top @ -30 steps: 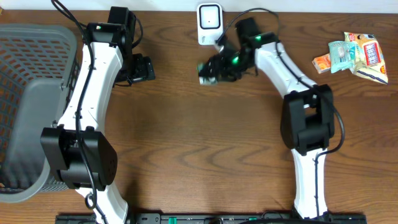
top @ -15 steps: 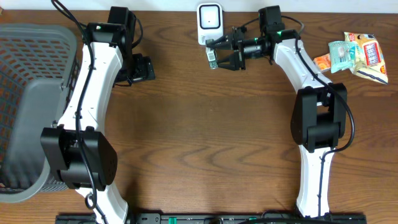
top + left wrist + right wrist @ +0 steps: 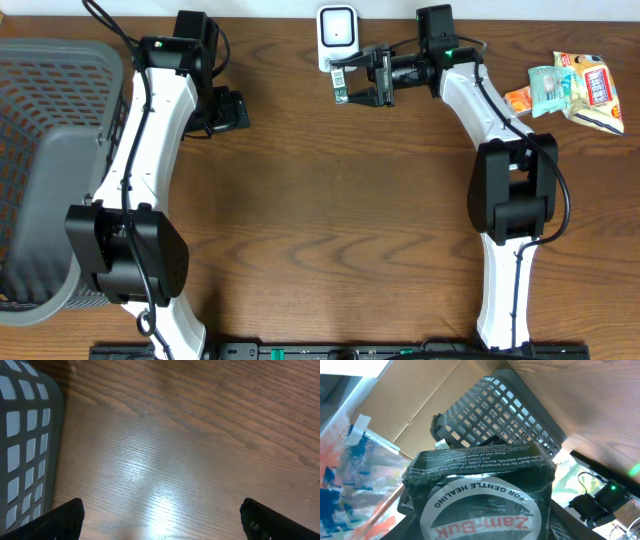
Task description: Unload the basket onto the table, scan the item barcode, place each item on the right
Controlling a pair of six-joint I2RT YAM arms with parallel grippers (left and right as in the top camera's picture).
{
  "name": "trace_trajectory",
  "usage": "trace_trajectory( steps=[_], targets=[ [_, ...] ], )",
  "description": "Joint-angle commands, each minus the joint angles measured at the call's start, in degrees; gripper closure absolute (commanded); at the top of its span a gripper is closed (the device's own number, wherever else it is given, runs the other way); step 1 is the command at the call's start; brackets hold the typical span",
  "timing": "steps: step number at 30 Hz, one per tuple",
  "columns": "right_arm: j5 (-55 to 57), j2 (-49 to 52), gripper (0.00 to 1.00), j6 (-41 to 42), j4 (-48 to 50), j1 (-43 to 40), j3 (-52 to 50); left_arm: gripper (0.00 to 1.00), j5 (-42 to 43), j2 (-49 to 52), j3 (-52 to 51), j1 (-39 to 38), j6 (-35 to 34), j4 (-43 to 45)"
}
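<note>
Several snack packets (image 3: pixel 575 85) right, basket (image 3: pixel 60 100) left, scanner (image 3: pixel 337 30) beside held Zam-Buk pack (image 3: pixel 341 82)

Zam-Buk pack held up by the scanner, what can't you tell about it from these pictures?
- Barcode: overhead, the pale striped face of the Zam-Buk pack is too small to read; the right wrist view shows only its round printed label and a side with small print.
- Scanner: overhead only; whether the pack's striped face is turned toward it cannot be told.
- Pack's lower part: cut off by the right wrist view's bottom edge.
</note>
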Motion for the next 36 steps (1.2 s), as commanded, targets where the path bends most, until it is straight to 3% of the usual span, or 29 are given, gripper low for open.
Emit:
trace_trajectory(
  steps=[1, 8, 16, 28, 31, 36],
  targets=[
    [-1.22, 0.04, 0.57, 2.93, 0.15, 0.39, 1.11, 0.02, -0.72, -0.11, -0.57, 0.15, 0.94, -0.20],
    [2.19, 0.04, 0.57, 8.50, 2.16, 0.39, 1.11, 0.02, -0.72, -0.11, -0.57, 0.15, 0.94, -0.20],
    [7.58, 0.04, 0.55, 18.23, 16.55, 0.92, 1.11, 0.02, -0.74, -0.11, -0.57, 0.15, 0.94, -0.20],
    [11.02, 0.04, 0.54, 19.43, 17.90, 1.79, 1.11, 0.02, -0.74, -0.11, -0.57, 0.15, 0.94, -0.20],
    [13.00, 0.04, 0.54, 17.27, 17.90, 1.79, 1.11, 0.02, -0.74, -0.11, -0.57, 0.15, 0.94, -0.17],
    [23.50, 0.04, 0.58, 1.07, 17.79, 2.51, 1.11, 0.02, -0.72, -0.11, -0.57, 0.15, 0.94, -0.20]
  ],
)
